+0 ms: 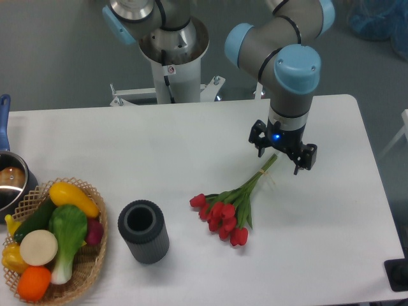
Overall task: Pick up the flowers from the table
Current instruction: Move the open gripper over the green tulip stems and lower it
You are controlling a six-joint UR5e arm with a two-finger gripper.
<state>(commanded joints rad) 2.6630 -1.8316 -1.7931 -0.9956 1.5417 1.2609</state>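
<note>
Black two-finger pincer (pixel 278 153) spread, empty, above stem tips of red tulip bunch (pixel 231 205); stems run lower-left across white counter (pixel 159 153).

The gripper (pixel 279 155) hangs with its jaws spread wide, well above the stem end of the flowers (pixel 233 205), which lie on the table (pixel 191 140). The red blooms point away from the jaws, toward a dark cylinder (pixel 144 231) well beyond them.
</note>
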